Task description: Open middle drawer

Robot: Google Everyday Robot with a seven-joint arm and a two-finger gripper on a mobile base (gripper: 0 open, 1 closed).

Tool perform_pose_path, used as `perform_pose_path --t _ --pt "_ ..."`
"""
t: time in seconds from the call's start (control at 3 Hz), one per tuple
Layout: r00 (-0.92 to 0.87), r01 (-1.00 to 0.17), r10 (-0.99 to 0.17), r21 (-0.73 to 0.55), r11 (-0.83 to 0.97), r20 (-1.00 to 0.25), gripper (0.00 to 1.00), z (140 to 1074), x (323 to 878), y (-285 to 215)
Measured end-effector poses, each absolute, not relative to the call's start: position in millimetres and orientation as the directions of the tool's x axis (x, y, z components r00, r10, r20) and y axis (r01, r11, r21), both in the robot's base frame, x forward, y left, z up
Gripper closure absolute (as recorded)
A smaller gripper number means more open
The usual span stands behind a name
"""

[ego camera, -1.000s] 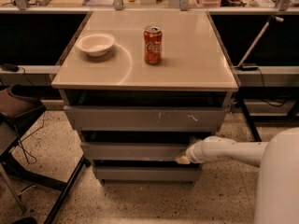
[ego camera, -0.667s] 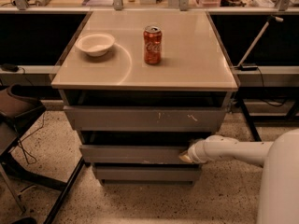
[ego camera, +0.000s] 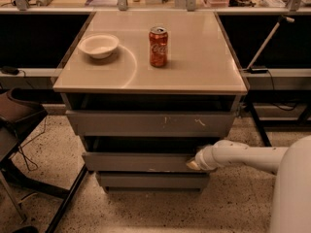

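The middle drawer (ego camera: 138,161) is a plain grey flat front, mid-sized of three, under the widest scratched front (ego camera: 150,124) and above the narrowest front (ego camera: 152,180). It stands a little forward of the cabinet body, with a dark gap above it. My gripper (ego camera: 192,164) is at the end of the white arm (ego camera: 243,157) coming in from the right. It sits at the right end of the middle drawer's front, touching or very close to its top edge.
A red soda can (ego camera: 158,46) and a white bowl (ego camera: 98,45) stand on the beige cabinet top (ego camera: 194,67). A dark chair (ego camera: 14,125) with black legs is at the left. A white pole (ego camera: 265,45) leans at the right. Speckled floor lies in front.
The arm and gripper have shifted slightly upward, and the middle drawer front seems to have come a little further forward.
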State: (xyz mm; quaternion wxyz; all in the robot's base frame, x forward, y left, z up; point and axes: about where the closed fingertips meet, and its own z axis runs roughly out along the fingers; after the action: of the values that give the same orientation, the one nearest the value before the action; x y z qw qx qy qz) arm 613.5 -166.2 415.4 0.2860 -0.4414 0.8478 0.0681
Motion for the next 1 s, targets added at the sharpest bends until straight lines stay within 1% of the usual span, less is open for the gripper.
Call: perform_pose_path --t 0.67,1.0 --pt "-0.491 -0.779 -0.703 -0.102 0.618 -0.514 1.00 419 554 -169" --pt "-0.491 -0.779 -0.704 -0.102 0.618 -0.513 1.00 419 554 -169"
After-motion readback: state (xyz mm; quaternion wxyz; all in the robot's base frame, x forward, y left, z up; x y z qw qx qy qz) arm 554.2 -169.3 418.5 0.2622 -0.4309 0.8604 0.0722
